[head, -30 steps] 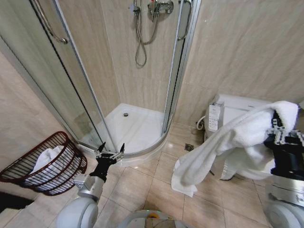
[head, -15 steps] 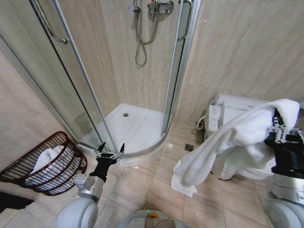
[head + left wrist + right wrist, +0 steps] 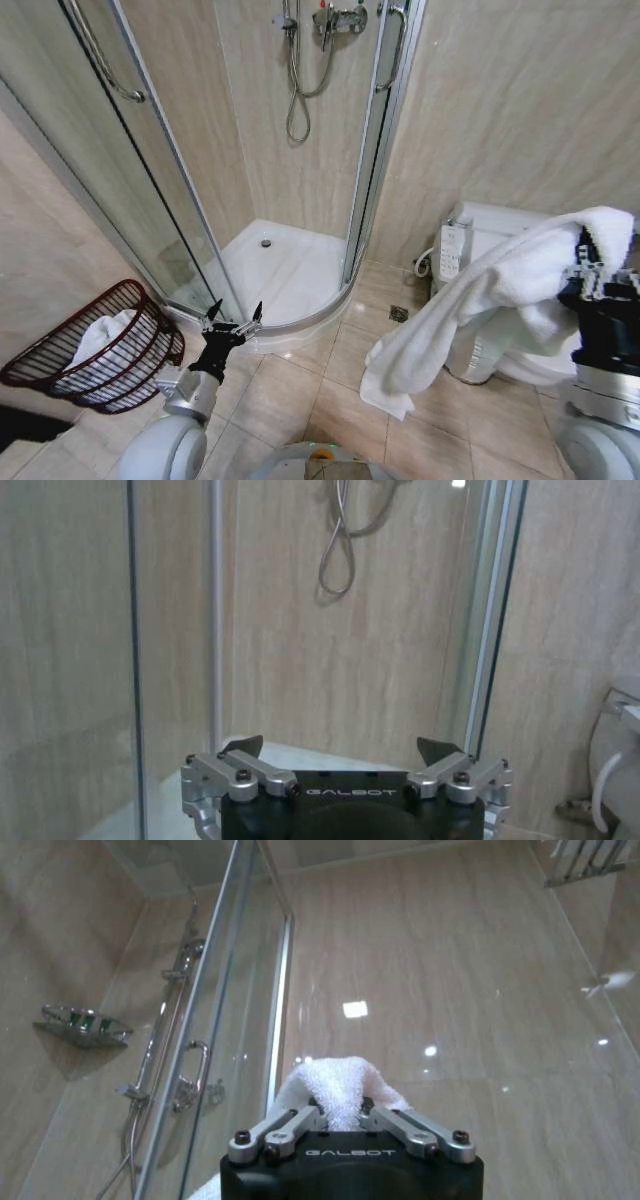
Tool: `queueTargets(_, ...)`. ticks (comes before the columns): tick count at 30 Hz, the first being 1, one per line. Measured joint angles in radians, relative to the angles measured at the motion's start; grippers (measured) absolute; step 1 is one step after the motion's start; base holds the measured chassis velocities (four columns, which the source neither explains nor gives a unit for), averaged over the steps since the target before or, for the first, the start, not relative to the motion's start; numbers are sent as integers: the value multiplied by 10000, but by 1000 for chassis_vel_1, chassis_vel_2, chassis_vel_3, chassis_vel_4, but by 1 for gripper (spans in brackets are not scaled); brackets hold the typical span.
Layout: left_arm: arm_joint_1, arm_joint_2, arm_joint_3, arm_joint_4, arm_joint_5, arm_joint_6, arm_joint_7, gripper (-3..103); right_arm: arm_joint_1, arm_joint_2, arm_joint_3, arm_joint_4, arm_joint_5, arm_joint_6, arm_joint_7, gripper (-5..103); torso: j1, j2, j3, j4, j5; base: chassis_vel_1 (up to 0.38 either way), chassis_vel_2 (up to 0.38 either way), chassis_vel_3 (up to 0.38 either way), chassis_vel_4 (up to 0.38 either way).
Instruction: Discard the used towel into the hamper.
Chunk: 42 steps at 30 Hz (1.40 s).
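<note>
Hanging from the right claw [image 3: 590,262] at the right side of the head view, the white towel [image 3: 480,300] drapes down and to the left in a long fold, its lower end dangling above the tiled floor [image 3: 330,385] in front of the toilet [image 3: 490,235]. In the right wrist view the right claw [image 3: 343,1121] is pinched narrow on a bunched ridge of the towel [image 3: 335,1091], which pokes up between its two fingers.

Low on the left, the left claw [image 3: 232,318] is held out over the floor near the curved edge of the shower tray [image 3: 285,275], its two fingers spread wide with nothing between them. The left wrist view shows the same: the left claw [image 3: 340,746] gapes wide toward the glass shower enclosure [image 3: 215,615], with the shower hose [image 3: 340,547] hanging on the wall behind.

The hamper [image 3: 95,345], a dark reddish-brown wire basket with slatted sides, sits tilted on the floor at the far left, against the wall and beside the glass door [image 3: 130,180]. White cloth [image 3: 100,340] already lies inside it. The hamper is well apart from the held towel, with the left arm between them.
</note>
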Motion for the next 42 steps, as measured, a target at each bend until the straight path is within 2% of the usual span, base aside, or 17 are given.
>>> queueTargets(7,0,0,0,0,0,0,0,100,-12,-39,-9,0,18,46,-42,10,110,237,126,0,-2,0,0,0,0)
queueTargets(42,0,0,0,0,0,-1,0,100,-64,73,12,-3,100,147,-52,10,702,1795,1092,0,-1,0,0,0,0)
